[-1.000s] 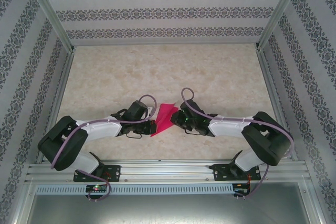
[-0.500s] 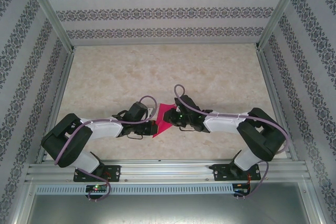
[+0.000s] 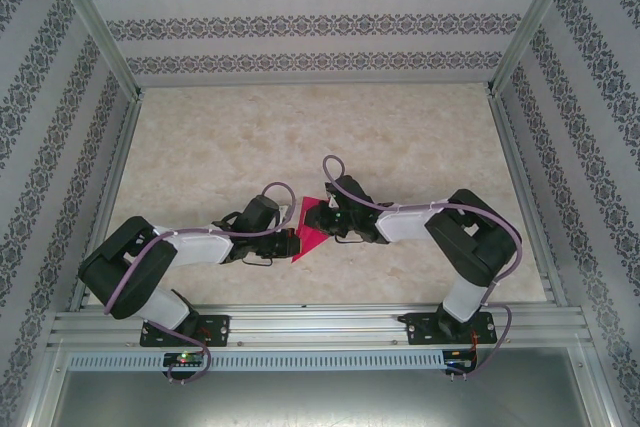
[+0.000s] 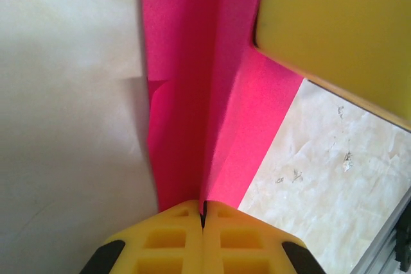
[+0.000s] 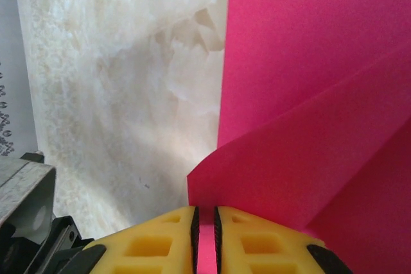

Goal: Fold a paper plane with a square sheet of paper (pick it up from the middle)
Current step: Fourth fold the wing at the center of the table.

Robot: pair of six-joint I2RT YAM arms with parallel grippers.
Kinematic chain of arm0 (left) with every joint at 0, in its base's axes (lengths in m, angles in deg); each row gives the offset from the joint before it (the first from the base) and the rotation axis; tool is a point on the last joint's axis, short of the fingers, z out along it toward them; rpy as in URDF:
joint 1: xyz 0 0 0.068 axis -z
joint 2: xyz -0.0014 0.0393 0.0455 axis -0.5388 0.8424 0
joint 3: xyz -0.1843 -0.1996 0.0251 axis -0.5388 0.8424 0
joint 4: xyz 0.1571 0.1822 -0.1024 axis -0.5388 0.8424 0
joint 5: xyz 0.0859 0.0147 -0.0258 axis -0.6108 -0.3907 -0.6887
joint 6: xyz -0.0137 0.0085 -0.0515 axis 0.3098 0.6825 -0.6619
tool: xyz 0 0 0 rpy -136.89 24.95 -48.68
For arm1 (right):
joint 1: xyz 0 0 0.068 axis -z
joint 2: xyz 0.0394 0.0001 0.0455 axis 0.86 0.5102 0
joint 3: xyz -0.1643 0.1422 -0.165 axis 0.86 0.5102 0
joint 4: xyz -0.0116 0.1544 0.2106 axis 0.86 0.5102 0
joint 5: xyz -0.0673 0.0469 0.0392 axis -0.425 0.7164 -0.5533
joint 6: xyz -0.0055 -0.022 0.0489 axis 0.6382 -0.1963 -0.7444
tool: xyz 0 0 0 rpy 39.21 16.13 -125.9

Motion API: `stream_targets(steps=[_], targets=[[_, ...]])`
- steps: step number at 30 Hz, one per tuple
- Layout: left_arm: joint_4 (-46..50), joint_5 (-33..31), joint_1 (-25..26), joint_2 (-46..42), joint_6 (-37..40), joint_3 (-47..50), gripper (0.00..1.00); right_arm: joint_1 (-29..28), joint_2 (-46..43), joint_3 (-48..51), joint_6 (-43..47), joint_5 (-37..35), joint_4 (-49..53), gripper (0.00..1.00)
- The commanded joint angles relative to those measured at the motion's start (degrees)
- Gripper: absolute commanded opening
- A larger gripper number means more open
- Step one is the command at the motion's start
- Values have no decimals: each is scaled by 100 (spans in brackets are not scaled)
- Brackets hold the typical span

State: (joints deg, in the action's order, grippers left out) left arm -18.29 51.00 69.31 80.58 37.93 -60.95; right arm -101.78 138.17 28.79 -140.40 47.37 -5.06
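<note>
The square sheet of paper [image 3: 311,233] is bright pink, partly folded, and lying between the two grippers on the table's near middle. My left gripper [image 3: 293,238] is shut on its left edge; in the left wrist view the yellow fingertips [image 4: 167,235] pinch the paper [image 4: 192,94] along a crease. My right gripper [image 3: 325,219] is still part open around the opposite side. The right wrist view shows a curled flap of the paper [image 5: 308,94] running into the narrow gap between the right gripper's [image 5: 205,226] jaws. One yellow right finger [image 4: 340,36] shows in the left wrist view.
The marble-patterned tabletop [image 3: 300,127] stretches behind the grippers. Patterned walls with metal posts enclose it on three sides. An aluminium rail [image 3: 320,322] carrying both arm bases runs along the near edge.
The right arm has reached left and slightly away from the bases, bringing its gripper onto the paper's right side, and its jaws have narrowed. The left gripper has stayed in place, holding the paper.
</note>
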Motion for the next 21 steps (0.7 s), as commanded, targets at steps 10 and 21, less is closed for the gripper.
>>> stream_targets(steps=[10, 21], targets=[[-410, 72, -306, 446, -598, 408, 0, 160, 193, -76, -75, 412, -609, 20], [-384, 166, -393, 370, -626, 498, 3, 219, 585, -319, 9, 667, -501, 21]])
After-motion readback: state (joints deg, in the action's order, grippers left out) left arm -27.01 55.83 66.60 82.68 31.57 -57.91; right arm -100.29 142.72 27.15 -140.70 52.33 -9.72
